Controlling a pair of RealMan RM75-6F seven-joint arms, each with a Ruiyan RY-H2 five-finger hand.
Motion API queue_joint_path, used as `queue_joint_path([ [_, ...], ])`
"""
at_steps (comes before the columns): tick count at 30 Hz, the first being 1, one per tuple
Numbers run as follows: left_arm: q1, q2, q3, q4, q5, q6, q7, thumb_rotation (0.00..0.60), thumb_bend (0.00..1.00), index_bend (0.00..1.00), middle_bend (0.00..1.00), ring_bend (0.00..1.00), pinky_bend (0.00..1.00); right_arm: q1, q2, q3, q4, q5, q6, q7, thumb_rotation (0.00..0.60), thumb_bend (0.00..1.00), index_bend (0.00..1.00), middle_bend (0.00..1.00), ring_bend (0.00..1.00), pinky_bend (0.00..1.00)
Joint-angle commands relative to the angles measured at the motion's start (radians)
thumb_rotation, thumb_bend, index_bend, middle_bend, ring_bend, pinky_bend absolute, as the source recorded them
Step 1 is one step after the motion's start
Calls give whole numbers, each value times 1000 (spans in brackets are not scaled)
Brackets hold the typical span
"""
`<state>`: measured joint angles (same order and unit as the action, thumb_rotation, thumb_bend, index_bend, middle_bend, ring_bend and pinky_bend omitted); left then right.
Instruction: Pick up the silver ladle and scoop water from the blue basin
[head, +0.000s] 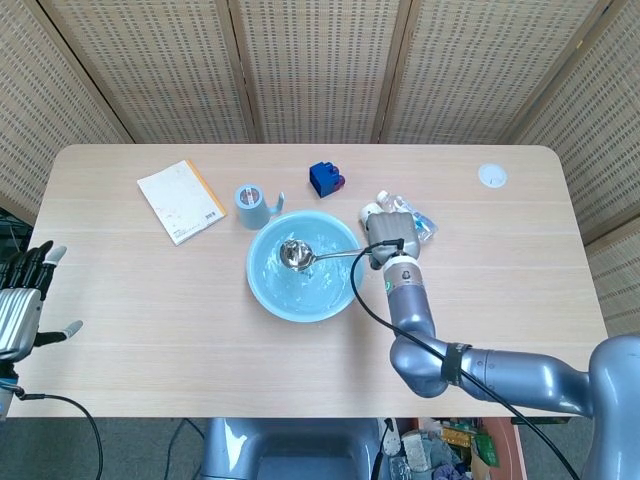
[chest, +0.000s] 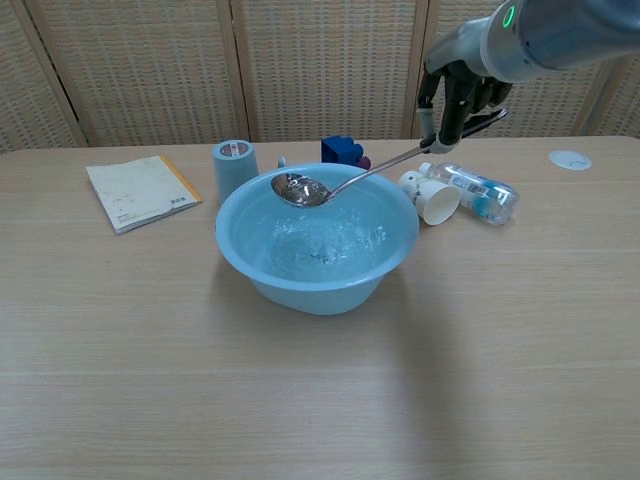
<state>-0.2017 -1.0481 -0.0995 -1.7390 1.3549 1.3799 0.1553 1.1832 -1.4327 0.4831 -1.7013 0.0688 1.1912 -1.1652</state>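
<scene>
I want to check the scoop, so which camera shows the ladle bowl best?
The chest view: the ladle bowl shows side-on, raised over the blue basin. The head view shows it from above, small, against the water.

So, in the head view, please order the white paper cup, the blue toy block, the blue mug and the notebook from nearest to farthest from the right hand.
From the right hand:
1. White paper cup, just beside it.
2. Blue toy block, toward the far edge.
3. Blue mug, beyond the basin's left side.
4. Notebook, far left.
</scene>
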Motion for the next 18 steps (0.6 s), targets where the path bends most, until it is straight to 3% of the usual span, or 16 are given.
queue_joint_path([
  [1, -1, 0, 0, 0, 0, -1, 2, 600, 0, 0, 0, 0, 0, 6, 10, -15, -14, -44, 16, 16, 600, 923, 740, 976, 1000, 1000],
  [9, -3, -3, 1, -1, 1, -2, 8, 600, 0, 0, 0, 0, 0, 8, 18, -51, -30, -111, 43, 48, 600, 923, 740, 976, 1000, 1000],
  [18, -3, -5, 2, -1, 3, -3, 10, 600, 0, 0, 0, 0, 0, 45, 40, -98, -62, -162, 129, -13, 600, 923, 740, 976, 1000, 1000],
])
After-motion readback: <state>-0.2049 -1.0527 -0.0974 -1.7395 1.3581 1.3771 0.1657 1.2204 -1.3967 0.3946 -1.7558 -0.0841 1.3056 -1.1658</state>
